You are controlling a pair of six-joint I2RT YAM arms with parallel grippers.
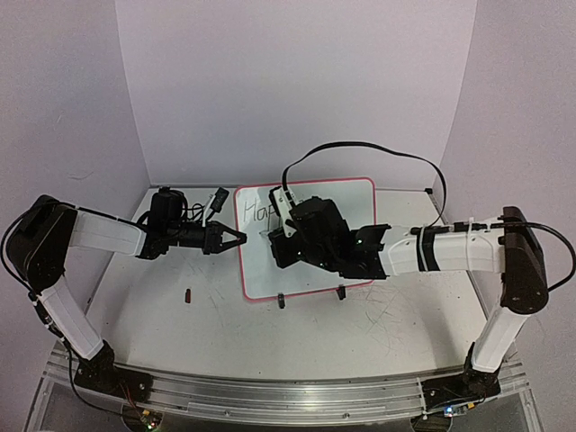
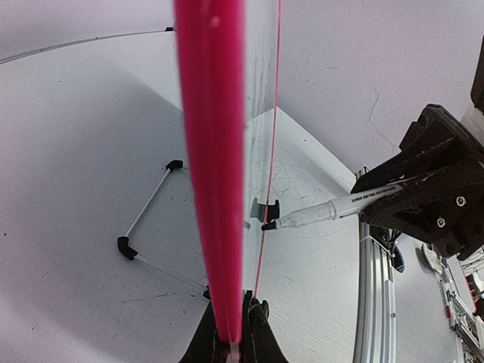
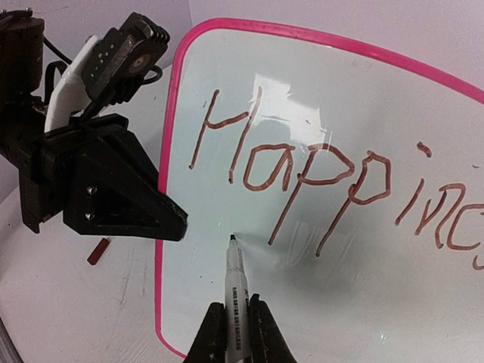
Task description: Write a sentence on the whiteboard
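Whiteboard (image 1: 353, 200) stands upright on the table (image 1: 378, 346), between both arms.
Left gripper (image 1: 237, 238) clamps its left edge; right gripper (image 3: 237, 327) grasps a marker (image 3: 235, 283), tip at the board below the sentence (image 3: 327, 180), which begins "Happin".

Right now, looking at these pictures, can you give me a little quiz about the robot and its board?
1. True or false: the right gripper is shut on a slim white marker pen.
2. Which edge of the glossy white board with a pink frame does the left gripper clamp in the top view? A left, B top, C right.
3. Which capital letter starts the reddish handwritten lettering?
Key: 1 true; 2 A; 3 H.
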